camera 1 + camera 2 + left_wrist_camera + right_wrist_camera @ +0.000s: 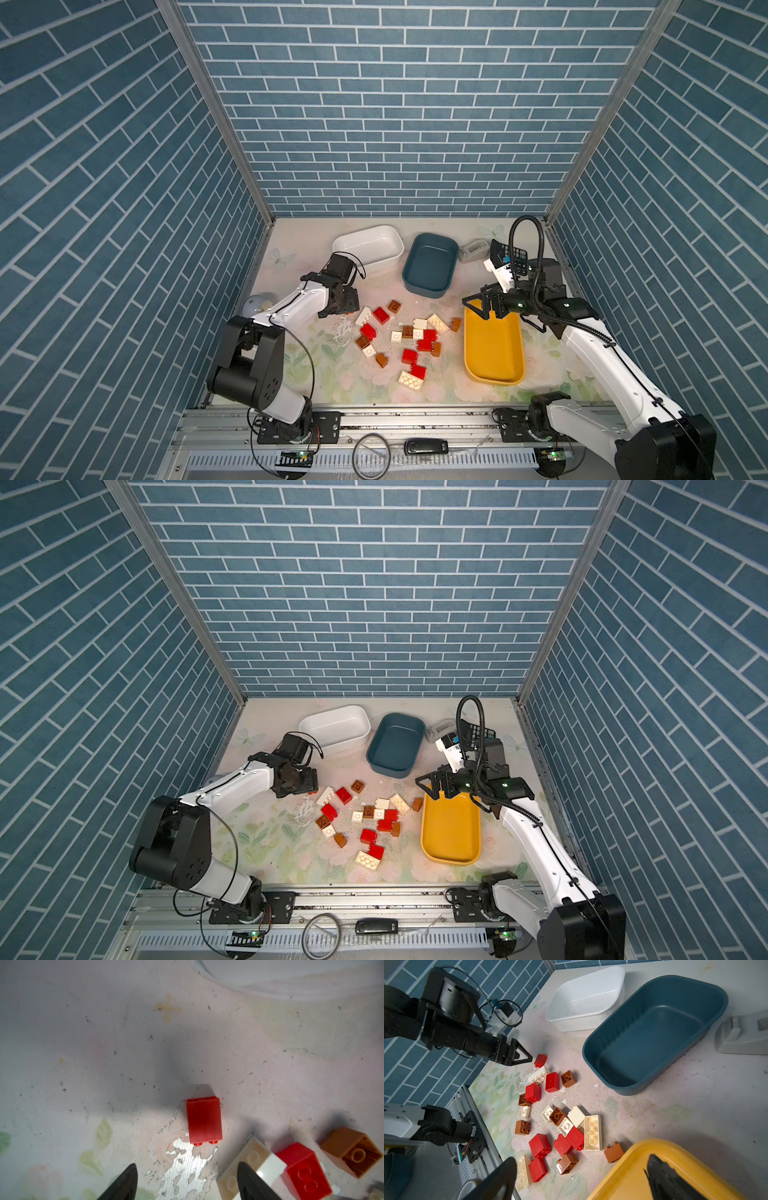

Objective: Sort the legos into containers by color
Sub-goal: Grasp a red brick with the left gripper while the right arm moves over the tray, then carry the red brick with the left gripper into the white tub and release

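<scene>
Three tubs show in both top views: the white tub and teal tub sit side by side at the far end, and the yellow tub is on the right. The legos, red, brown and cream, lie loose on the table between the left arm and the yellow tub. The left gripper is low at the pile's far-left edge; its jaw gap can't be read from here. The right gripper is spread wide and empty over the yellow tub's far rim.

Left wrist view: the black fingertips are partway apart with nothing between them. A red brick lies on its side ahead of them, clear of both. One tip overlaps a cream brick; I can't tell if they touch.

Right wrist view: the jaws are wide apart and grip nothing, one finger above the yellow tub and the other over the pile's edge. The left claw's tip is just beside that red brick, on the side of the pile towards the white tub. A grey tape dispenser stands beside the teal tub.
</scene>
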Tool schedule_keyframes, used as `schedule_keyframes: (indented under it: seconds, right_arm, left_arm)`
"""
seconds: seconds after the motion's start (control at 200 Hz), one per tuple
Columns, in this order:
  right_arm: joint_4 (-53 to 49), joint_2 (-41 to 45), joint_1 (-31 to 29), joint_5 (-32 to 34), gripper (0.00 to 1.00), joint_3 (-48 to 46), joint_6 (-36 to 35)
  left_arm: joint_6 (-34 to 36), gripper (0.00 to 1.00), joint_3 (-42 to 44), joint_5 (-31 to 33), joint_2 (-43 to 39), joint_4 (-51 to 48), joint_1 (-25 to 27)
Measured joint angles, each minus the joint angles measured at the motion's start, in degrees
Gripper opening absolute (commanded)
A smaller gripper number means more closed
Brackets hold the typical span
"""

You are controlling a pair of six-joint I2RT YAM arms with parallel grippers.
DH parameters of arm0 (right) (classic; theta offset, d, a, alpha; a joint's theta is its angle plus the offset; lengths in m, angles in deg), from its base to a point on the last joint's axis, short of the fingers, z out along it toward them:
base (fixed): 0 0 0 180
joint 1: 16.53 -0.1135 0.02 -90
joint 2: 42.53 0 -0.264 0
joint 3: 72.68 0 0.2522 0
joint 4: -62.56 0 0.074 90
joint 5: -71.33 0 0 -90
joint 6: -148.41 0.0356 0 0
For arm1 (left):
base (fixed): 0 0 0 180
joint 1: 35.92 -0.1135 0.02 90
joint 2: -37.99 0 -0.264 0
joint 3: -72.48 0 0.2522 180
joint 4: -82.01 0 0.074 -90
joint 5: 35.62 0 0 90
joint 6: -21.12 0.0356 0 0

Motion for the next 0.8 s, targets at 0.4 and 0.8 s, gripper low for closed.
schedule_keyframes:
  seconds: [0.4, 0.8]
  right_arm:
    - [-0.4, -4.6, -5.0, 0.6, 0.99, 3.1, 0.0]
    - [-2.4, -5.9, -5.2, 1.8, 0.99, 4.6, -0.7]
  left_arm:
    - [-2.7, 0.53, -1.9, 2.9, 9.3, 5.1, 1.4]
    - [-2.9, 0.32, -2.6, 2.6, 10.6, 5.6, 1.4]
